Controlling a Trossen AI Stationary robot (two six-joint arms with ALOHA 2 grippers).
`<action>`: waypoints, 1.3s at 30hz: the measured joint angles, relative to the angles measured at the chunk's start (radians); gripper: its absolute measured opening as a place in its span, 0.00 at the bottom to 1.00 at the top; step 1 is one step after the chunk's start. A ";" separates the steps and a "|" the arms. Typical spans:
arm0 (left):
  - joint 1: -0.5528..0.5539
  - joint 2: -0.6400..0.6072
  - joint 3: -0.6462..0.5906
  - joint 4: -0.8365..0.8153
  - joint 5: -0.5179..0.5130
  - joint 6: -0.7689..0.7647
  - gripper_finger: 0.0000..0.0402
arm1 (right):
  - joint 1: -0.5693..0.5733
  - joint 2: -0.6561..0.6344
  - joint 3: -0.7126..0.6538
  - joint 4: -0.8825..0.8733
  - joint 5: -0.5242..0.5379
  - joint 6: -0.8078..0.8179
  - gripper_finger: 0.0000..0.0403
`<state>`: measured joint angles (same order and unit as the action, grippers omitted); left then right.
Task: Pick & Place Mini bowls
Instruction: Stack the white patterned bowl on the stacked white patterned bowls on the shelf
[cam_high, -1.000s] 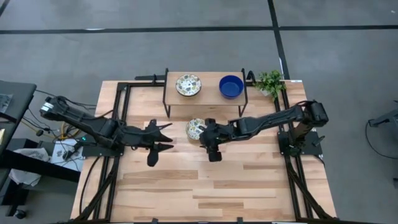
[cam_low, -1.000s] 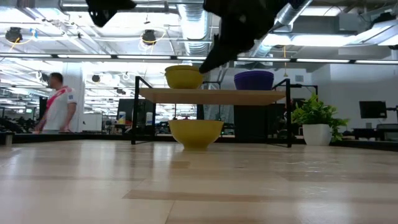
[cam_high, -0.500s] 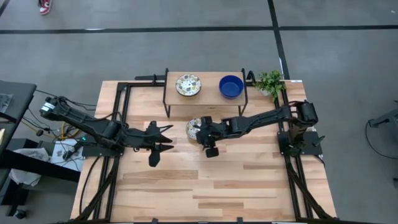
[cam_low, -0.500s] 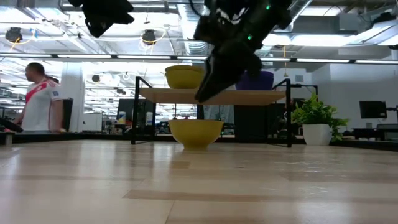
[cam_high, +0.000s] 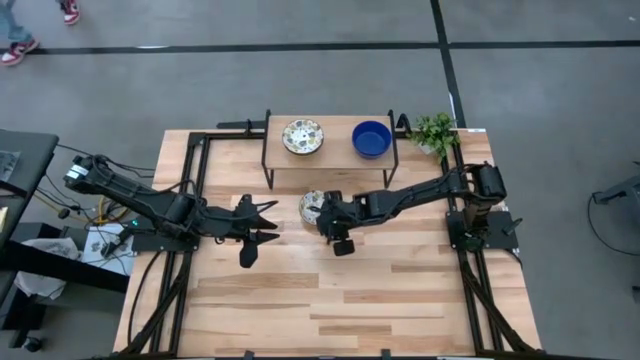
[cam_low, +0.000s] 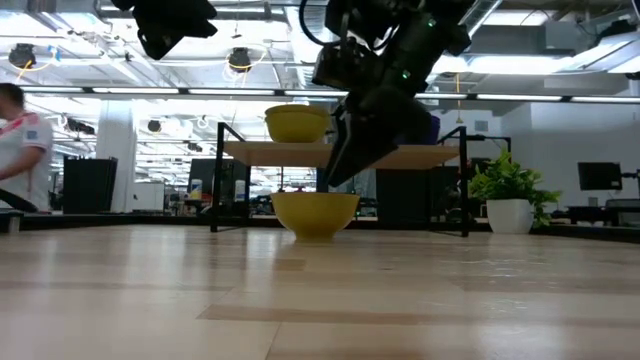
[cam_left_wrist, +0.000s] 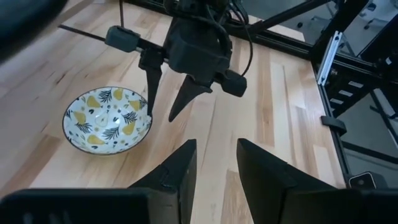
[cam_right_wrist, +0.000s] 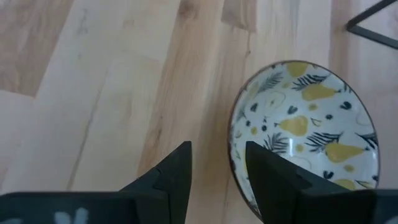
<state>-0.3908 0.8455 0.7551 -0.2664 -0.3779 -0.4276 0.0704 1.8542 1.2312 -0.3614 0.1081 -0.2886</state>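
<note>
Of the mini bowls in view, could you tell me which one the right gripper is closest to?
The patterned bowl on the table, in front of the shelf. The right gripper hangs at its rim, while the other patterned bowl and the blue bowl sit up on the shelf.

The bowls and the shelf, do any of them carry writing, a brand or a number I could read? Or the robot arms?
No readable text in any view.
Patterned bowl on the table: only yellow pears and dark leaves, no words.
Patterned bowl on the shelf and blue bowl: no marks visible.
Shelf: bare wood, no label.
Right gripper and left gripper: plain dark, no lettering.
</note>
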 joint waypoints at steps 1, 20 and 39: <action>0.000 0.000 0.000 -0.001 0.000 -0.002 0.28 | 0.000 0.000 0.000 0.001 0.000 -0.002 0.35; 0.000 0.000 0.000 0.003 0.004 -0.023 0.28 | -0.027 0.000 -0.022 -0.020 -0.003 -0.095 0.33; 0.000 0.001 0.000 0.014 0.012 -0.026 0.28 | -0.007 0.083 -0.017 -0.016 0.023 -0.115 0.32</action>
<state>-0.3908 0.8463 0.7555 -0.2527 -0.3656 -0.4540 0.0635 1.9373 1.2144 -0.3776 0.1310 -0.4038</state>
